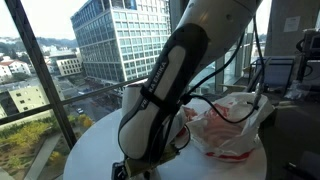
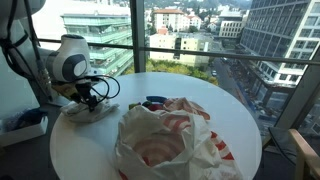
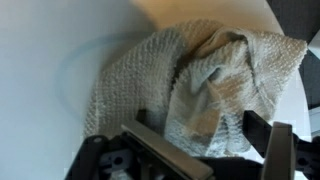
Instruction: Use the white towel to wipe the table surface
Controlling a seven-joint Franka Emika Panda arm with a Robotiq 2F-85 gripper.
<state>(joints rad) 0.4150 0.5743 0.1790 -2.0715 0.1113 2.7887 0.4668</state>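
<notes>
The gripper [image 3: 215, 150] is low over the white towel [image 3: 140, 80], and in the wrist view only its two dark fingers [image 3: 165, 152] show, cut off by the bottom edge. They stand apart with a raised fold of the cloth between them. The pads are not pressing that fold, just standing either side of it, though the lowest part of the gap is dark and blurred.

The towel lies crumpled directly under the gripper and spreads away from it across the white worktop [image 3: 50, 60]. Its far edge reaches close to the worktop's rounded rim, and the lower right corner of this view is lost in shadow.

In an exterior view the gripper [image 2: 88, 98] is small and dark, with black cables [image 2: 105, 85] looped around it, so the jaws cannot be read there. The towel [image 2: 95, 110] appears as a pale flat patch beneath it, near the worktop's [image 2: 215, 105] edge.

Well away from the gripper a large crinkled plastic bag [image 2: 165, 140], white with red, fills the foreground. A small blue thing [image 2: 155, 100] behind it is too hidden to identify.

In an exterior view the arm [image 1: 165, 90] stands right in front of the camera and covers the gripper and towel. Only the worktop's rim [image 1: 95, 140] and the bag [image 1: 225, 125] beside the arm show clearly.
</notes>
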